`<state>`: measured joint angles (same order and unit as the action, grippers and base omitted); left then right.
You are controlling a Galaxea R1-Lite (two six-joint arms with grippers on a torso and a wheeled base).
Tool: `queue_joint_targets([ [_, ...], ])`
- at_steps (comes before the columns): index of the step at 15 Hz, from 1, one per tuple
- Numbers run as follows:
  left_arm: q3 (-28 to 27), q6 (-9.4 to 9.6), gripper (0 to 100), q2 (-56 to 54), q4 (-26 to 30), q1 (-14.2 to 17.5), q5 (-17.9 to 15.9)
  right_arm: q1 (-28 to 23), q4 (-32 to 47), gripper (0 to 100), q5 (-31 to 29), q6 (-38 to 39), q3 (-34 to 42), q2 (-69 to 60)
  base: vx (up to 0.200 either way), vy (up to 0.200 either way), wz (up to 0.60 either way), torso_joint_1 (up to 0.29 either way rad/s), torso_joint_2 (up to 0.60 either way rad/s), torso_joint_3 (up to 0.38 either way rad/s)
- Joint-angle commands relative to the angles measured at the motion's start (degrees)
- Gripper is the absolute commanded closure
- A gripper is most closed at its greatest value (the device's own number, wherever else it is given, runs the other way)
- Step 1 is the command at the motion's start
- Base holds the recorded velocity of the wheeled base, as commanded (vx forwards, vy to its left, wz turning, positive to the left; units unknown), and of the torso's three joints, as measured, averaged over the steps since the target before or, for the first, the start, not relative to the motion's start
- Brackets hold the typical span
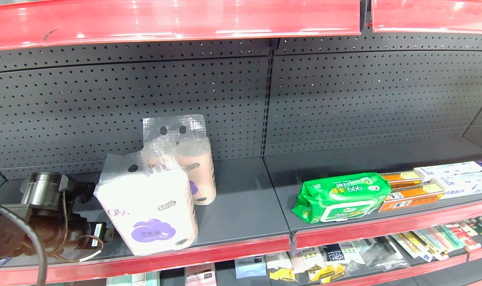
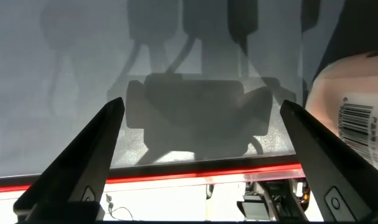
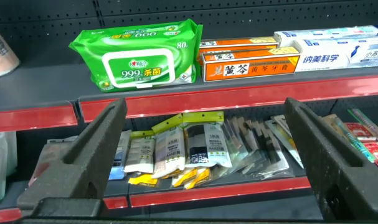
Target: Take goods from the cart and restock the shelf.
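Left gripper (image 2: 201, 106): black fingers spread wide, nothing between them, low over the grey metal shelf board (image 1: 241, 206), just inside its glossy red front lip (image 1: 225, 246)

Right gripper (image 3: 206, 102): also spread and empty, held off the shelf front, facing the green soft pack of wet wipes (image 1: 342, 196) and the lower tier of hanging sachets (image 3: 176, 149)

White plastic-wrapped pack of tissue rolls with a purple cloud mark (image 1: 149, 210): upright in the left bay, near the lip, just beside the left gripper. Cannot tell if they touch. Judged already shelved

Pinkish twin-roll pack with a clear punched handle (image 1: 195, 171): upright, close behind the white pack; contact unclear

Flat orange cartons (image 1: 411, 190) and white-and-blue cartons (image 1: 459, 176): lying beyond the wipes in the right bay

Dark perforated back panel (image 1: 145, 91) closes the bay

Risks, as judged:
- white pack sits tall and close to the edge; a sideways brush from the nearer finger could tip it over the lip
- its loose film handle could snag a finger and drag the pack out
- a shove backward would topple the pinkish pack
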<state>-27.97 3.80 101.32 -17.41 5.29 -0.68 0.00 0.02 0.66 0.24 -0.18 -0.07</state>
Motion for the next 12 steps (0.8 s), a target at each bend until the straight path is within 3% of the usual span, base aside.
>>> queue_joint_targets([
  [1,-0.1,-0.02,0,-0.2,0.0,0.0,0.0,0.0,0.0,0,0.0,0.0,0.0,0.1,0.000,0.000,0.00,0.000,0.00,0.000],
  [12,-0.2,0.15,0,-0.3,-0.1,-2.6,0.0,0.0,0.0,0,0.0,-0.1,0.0,0.1,0.000,0.000,0.00,0.000,0.00,0.000],
])
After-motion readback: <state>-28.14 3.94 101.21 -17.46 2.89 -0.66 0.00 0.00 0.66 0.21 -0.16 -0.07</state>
